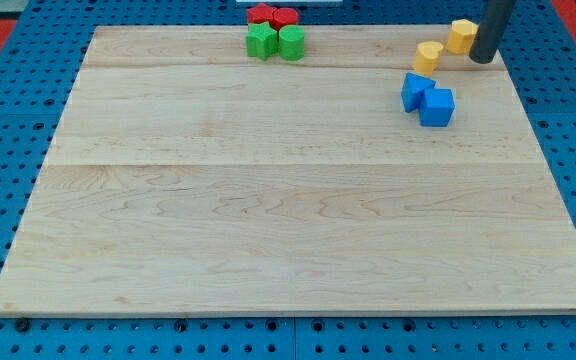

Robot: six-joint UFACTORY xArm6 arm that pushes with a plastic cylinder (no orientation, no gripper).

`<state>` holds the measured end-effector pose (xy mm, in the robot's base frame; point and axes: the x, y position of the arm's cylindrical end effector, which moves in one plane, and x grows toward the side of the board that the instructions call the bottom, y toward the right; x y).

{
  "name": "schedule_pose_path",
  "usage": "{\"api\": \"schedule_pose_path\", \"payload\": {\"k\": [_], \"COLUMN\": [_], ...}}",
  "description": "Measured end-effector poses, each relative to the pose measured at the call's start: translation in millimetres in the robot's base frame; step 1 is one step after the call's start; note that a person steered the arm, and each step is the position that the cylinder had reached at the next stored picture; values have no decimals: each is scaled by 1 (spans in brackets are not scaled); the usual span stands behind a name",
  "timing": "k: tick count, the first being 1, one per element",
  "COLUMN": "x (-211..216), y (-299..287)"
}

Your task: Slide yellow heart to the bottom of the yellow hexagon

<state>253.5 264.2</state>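
Two yellow blocks sit near the board's top right. The one I take for the yellow heart [428, 56] lies lower and to the left. The one I take for the yellow hexagon [461, 35] lies up and to its right; their shapes are hard to make out. My tip [482, 60] rests on the board just right of the hexagon and slightly below it, very close to it, and right of the heart. The rod rises out of the view's top.
Two blue blocks [415, 90] [437, 107] touch each other just below the heart. At the top centre, two red blocks [260, 14] [285, 17] sit above two green blocks [261, 41] [291, 43]. The board's right edge [528, 100] is near the tip.
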Motion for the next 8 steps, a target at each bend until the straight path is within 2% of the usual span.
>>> {"api": "schedule_pose_path", "payload": {"k": [1,2,3,5,6,7,8], "x": [-45,-47,-14,-41,-17,33,35], "y": [-1,-6,-17,-115,-182,-162,-97]}}
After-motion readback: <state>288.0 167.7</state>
